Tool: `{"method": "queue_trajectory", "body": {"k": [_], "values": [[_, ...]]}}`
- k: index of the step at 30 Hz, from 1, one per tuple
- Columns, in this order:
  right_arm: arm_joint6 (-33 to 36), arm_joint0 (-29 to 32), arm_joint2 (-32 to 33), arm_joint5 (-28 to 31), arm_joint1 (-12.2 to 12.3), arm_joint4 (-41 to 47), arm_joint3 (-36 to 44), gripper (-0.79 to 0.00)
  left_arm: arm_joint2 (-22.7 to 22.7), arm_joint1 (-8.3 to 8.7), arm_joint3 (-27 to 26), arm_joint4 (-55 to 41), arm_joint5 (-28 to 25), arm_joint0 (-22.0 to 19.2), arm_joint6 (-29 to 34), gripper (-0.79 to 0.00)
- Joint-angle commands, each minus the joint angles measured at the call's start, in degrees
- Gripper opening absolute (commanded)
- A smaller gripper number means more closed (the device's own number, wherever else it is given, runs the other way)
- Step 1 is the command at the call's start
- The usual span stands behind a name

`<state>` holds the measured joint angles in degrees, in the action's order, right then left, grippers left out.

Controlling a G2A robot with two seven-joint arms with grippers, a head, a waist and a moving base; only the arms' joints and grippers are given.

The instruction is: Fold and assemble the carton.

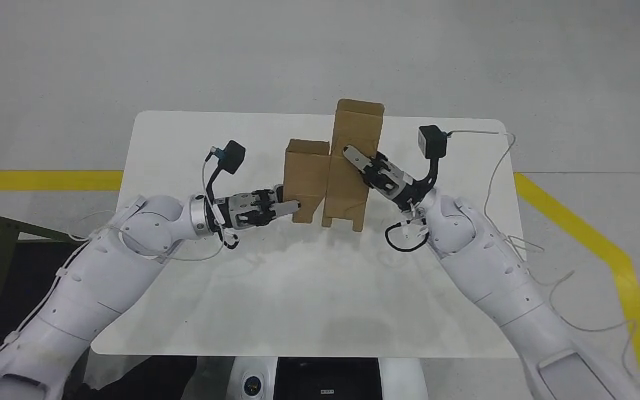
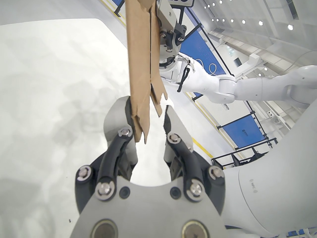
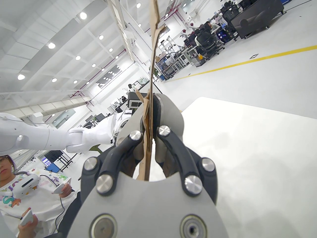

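A flattened brown carton [image 1: 340, 170] is held upright above the white table [image 1: 300, 300], its flaps pointing down. My right gripper [image 1: 352, 158] is shut on the carton's upper right part; in the right wrist view the cardboard [image 3: 153, 50] runs edge-on between the pressed fingers of the gripper [image 3: 148, 110]. My left gripper [image 1: 288, 208] sits at the carton's lower left edge. In the left wrist view that gripper [image 2: 147, 115] is open around a lower corner of the carton [image 2: 138, 50]. The cardboard touches one finger [image 2: 128, 115] and stands a little apart from the other [image 2: 171, 122].
The table top around and below the carton is bare white surface. Its far edge [image 1: 320, 113] lies just behind the carton. A yellow floor line [image 1: 60, 180] runs beside the table on both sides.
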<state>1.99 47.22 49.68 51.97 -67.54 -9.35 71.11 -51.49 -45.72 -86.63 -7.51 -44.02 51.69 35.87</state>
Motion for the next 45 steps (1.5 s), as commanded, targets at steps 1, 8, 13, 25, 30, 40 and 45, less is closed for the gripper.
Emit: {"method": "queue_trajectory", "body": {"k": [1,8,13,25,30,40,45], "values": [[0.3,0.1,0.3,0.1,-0.2,0.0,-0.1,-0.785,-0.2,-0.13,0.2,-0.1,0.2,0.1,0.2,-0.785],[1.9,0.5,1.1,0.5,-0.6,-0.3,-0.5,0.0,-1.0,-0.4,0.4,-1.2,0.9,0.4,2.0,-0.785],[6.9,0.1,2.4,2.4,-0.1,0.3,-1.2,0.0,-1.8,-0.13,0.2,-0.6,2.2,-0.2,7.5,-0.785],[34.5,0.0,5.4,3.8,3.5,19.5,-2.0,0.0,-4.9,1.55,0.5,-15.9,7.1,0.1,29.2,-0.785],[46.0,0.3,5.9,1.7,4.8,27.9,-0.8,-0.043,-5.9,2.11,0.8,-18.9,10.2,0.4,34.5,-0.785],[55.8,-0.9,2.2,-5.5,6.3,35.9,1.7,-0.326,-5.6,3.45,-1.9,-18.5,13.7,0.9,38.1,-0.785],[57.6,-1.7,-0.3,-7.3,6.8,37.3,1.9,-0.428,-4.8,3.95,-2.3,-19.0,13.5,1.0,37.9,-0.785]]}}
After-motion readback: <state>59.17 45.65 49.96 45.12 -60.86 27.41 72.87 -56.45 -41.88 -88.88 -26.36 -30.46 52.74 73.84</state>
